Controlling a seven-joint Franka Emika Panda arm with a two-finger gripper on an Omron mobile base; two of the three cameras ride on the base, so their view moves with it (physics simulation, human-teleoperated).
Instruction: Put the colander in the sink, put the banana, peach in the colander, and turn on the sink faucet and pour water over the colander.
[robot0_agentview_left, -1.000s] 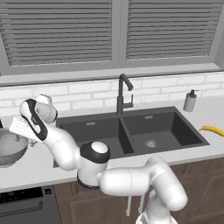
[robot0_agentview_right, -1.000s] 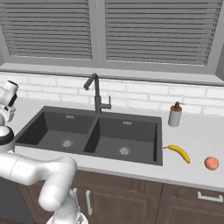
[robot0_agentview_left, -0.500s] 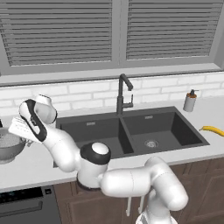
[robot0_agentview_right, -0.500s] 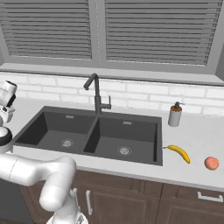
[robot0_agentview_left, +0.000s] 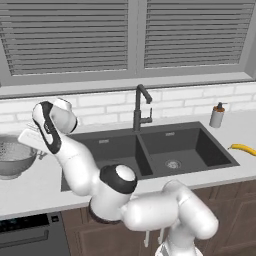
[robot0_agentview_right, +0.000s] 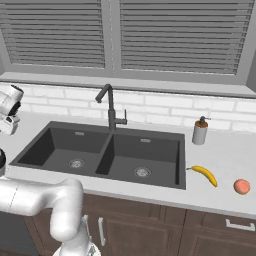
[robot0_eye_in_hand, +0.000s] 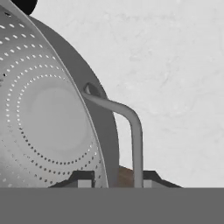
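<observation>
1. We see the colander (robot0_agentview_left: 14, 157) lifted just above the light counter (robot0_agentview_left: 30, 190), left of the sink (robot0_agentview_left: 150, 150) and well apart from the fruit.
2. In the hand view the colander (robot0_eye_in_hand: 48, 118) shows its perforated inside, and its wire side handle (robot0_eye_in_hand: 127, 131) arches out from the rim.
3. The gripper (robot0_eye_in_hand: 113, 178) sits at that rim: one fingertip (robot0_eye_in_hand: 83, 178) is inside the bowl, the other (robot0_eye_in_hand: 148, 177) just outside near the handle.
4. The fingers are drawn close together across the rim, so we read the gripper as pinching the colander, though the contact itself lies at the edge of the view and is hard to confirm.
5. The sink is dark grey with two basins, a round drain in each.
6. The sink faucet (robot0_agentview_right: 107, 107) stands behind the divider, its spout curving to the left in the right base view.
7. A soap dispenser (robot0_agentview_right: 200, 131) stands on the counter right of the sink.
8. The banana (robot0_agentview_right: 204, 174) lies on the counter just right of the sink.
9. The peach (robot0_agentview_right: 242, 186) rests farther right, apart from the banana.
</observation>
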